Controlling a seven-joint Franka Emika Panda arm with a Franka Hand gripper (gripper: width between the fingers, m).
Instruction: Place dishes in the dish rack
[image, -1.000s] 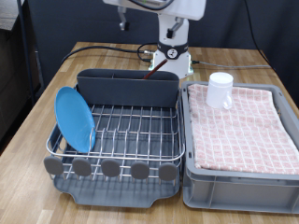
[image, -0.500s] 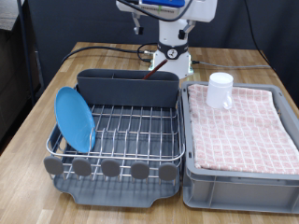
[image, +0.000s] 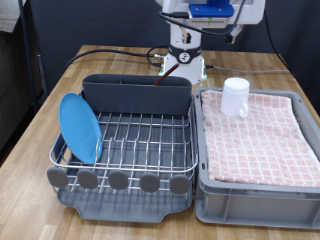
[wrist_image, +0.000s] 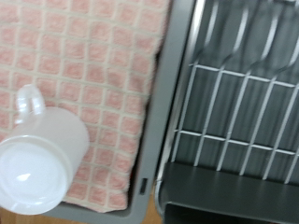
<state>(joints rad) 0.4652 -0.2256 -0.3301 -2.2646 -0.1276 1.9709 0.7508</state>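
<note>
The bright-blue plate (image: 79, 127) stands on edge in the left end of the silver wire dish rack (image: 140, 140). The white mug (image: 235, 97) stands upside down on the checked cloth in the grey bin; it also shows from above in the wrist view (wrist_image: 42, 171), with its handle towards the cloth. My gripper (image: 212, 12) is high at the exterior view's top edge, above the rack's right end and the mug. Its fingers do not show in the wrist view. The rack's wires (wrist_image: 238, 103) and grey cutlery holder (wrist_image: 234, 198) lie beside the mug. The wooden spoon's handle sticks up out of the cutlery holder.
The grey bin (image: 260, 195) with the pink checked cloth (image: 260, 135) sits right of the rack on a wooden table (image: 30, 170). The robot base (image: 183, 62) and black cables stand behind the rack. A dark cabinet stands at the left.
The arm's hand has swung along the top towards the exterior view's right, from above the rack's middle to above the mug side. The plate and mug have not moved.
</note>
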